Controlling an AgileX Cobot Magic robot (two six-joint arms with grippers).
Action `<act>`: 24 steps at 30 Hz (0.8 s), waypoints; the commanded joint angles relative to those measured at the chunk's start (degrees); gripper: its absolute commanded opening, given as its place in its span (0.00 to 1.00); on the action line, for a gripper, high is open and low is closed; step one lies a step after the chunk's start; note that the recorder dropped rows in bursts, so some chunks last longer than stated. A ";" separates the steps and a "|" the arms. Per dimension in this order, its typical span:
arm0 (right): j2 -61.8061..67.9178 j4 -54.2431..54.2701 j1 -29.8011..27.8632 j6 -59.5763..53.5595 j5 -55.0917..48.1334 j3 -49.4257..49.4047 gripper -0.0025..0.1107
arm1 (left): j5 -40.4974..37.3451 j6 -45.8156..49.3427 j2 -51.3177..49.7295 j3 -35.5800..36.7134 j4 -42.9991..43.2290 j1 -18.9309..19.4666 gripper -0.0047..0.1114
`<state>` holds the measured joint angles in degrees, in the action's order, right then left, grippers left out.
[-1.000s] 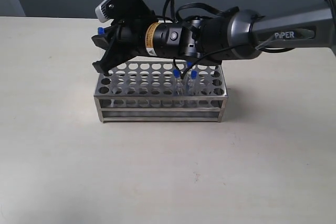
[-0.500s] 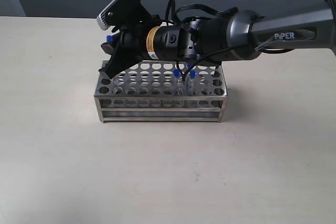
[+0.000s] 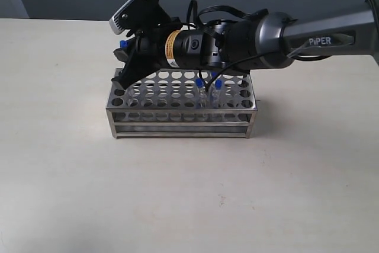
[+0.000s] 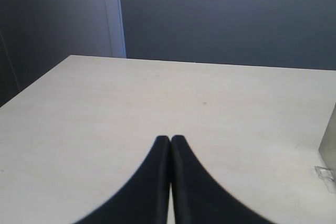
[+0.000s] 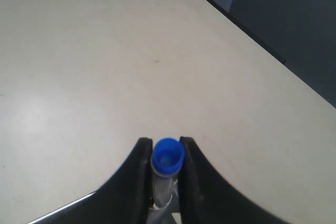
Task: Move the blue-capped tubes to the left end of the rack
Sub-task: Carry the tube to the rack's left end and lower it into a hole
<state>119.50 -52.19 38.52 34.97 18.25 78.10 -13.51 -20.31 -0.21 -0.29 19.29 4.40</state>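
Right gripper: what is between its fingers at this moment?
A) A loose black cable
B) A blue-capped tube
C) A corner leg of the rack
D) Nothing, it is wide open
B: in the right wrist view, the right gripper is closed on a blue-capped tube, with the blue cap sitting between the two black fingers and the clear body showing below it.

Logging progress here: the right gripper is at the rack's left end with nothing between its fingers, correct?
No. The right gripper is at the rack's left end, but it grips a blue-capped tube, as the right wrist view shows.
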 commanded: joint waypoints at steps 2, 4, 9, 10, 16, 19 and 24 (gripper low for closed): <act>0.12 -0.27 -0.22 2.12 -1.24 0.35 0.01 | 0.15 -0.14 0.21 0.19 -0.20 -0.39 0.04; 0.12 -1.27 -0.22 2.76 -1.36 0.76 0.01 | 0.15 -0.14 0.21 0.19 -0.20 -0.39 0.04; 0.65 -5.64 -0.22 7.59 -2.21 1.74 0.01 | 0.15 -0.14 0.21 0.19 -0.20 -0.39 0.04; 0.97 -7.21 -0.22 9.36 -2.35 2.09 0.01 | 0.15 -0.14 0.21 0.19 -0.20 -0.39 0.04; 3.35 -14.59 -0.22 18.06 -2.78 4.32 0.01 | 0.15 -0.14 0.21 0.19 -0.20 -0.39 0.04; 4.26 -17.36 -0.22 21.24 -2.56 5.32 0.01 | 0.15 -0.14 0.21 0.19 -0.20 -0.39 0.04; 4.65 -20.51 -0.22 24.60 -2.07 5.59 0.01 | 0.15 -0.14 0.21 0.19 -0.20 -0.39 0.04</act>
<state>123.94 -70.61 38.52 57.57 16.21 83.27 -13.51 -20.31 -0.21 -0.29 19.29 4.40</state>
